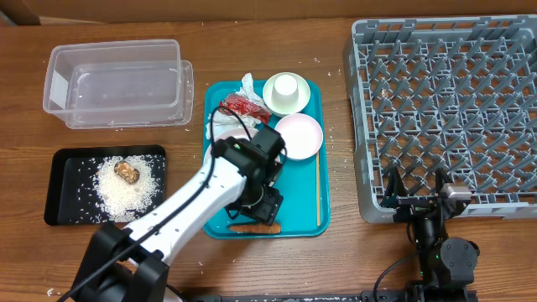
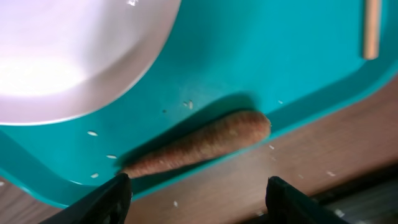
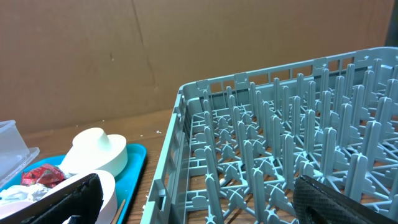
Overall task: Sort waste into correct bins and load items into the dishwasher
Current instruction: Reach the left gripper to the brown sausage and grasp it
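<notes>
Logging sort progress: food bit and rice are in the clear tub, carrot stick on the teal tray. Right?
No: overhead shows the food bit and rice in the black tray, not the clear tub. The carrot stick is on the teal tray.

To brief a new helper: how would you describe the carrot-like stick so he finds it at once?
Find the teal tray mid-table. The carrot-like stick lies along its robot-side edge. It is orange-brown and tapered, unlike the thin pale wooden stick.
</notes>
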Available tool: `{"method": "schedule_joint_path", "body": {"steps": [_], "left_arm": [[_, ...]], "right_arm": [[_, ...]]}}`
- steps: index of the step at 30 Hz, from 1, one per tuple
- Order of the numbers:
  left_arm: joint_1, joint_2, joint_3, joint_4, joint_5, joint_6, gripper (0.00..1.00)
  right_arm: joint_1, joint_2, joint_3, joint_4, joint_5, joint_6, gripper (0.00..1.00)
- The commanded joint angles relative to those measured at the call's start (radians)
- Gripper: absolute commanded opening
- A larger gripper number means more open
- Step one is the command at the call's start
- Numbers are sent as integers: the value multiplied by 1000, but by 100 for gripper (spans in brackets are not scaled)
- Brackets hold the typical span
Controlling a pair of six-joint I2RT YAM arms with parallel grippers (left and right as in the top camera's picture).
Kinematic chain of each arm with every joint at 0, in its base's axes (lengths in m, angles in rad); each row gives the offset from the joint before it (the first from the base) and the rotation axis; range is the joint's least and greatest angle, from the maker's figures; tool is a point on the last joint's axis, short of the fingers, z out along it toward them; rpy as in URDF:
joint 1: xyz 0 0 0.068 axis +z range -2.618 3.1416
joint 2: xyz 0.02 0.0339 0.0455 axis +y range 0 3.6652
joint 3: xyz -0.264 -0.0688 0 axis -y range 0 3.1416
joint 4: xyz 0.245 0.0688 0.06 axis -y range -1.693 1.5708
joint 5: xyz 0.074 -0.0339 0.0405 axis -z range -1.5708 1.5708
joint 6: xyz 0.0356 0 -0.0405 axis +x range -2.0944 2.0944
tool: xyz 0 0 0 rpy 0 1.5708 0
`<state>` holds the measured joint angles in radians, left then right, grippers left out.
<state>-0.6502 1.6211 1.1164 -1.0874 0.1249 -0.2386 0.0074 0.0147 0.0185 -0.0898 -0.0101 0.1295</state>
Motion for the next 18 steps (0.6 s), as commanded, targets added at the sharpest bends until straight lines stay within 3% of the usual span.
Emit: {"method": "schedule_joint_path", "body": {"steps": [1,5,18], "left_arm": [[-27,-11,-32,23,-117,-54,71],[-31,-11,-78,81,-114,-52,63],[-31,-11,-173,149,-20,8,66]], "right_arm": [[5,-12,-10,6,9,-7,100],[5,-12,-10,6,9,-6,100],[5,-11,-10,6,9,-7,100]]}}
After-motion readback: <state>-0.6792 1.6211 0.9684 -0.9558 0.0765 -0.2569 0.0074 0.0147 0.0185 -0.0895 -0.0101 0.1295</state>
